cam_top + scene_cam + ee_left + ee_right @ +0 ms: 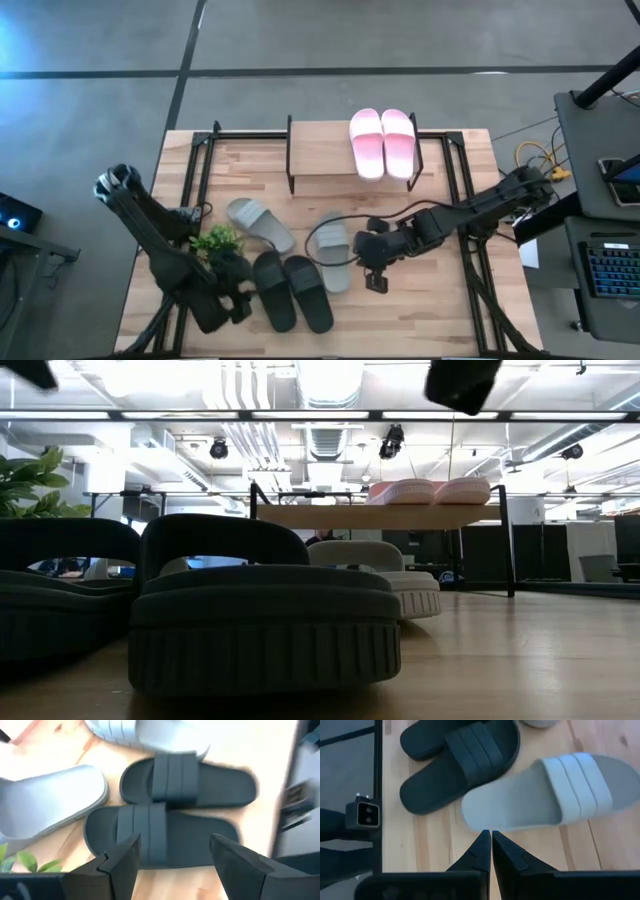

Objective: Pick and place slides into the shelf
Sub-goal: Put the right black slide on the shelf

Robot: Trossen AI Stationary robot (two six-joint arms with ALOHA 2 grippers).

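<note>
The shelf (322, 150) stands at the table's far middle, with the pink pair of slides (381, 142) side by side on its top board. On the tabletop lie two grey slides (260, 222) (330, 250) and two black slides (272, 290) (308, 292), soles down. My left gripper (172, 855) is open and hovers over the nearer black slide (160, 837), apart from it. My right gripper (490, 836) is shut, just off the long edge of a grey slide (545, 795), touching nothing. In the low view the black slides (260, 610) fill the foreground.
A small green plant (215, 240) sits by the left arm, next to the grey and black slides. Black frame rails (200, 160) run along both sides of the table. Bare wood lies at the near right (430, 310). A desk with a keyboard (610, 270) stands beyond the right edge.
</note>
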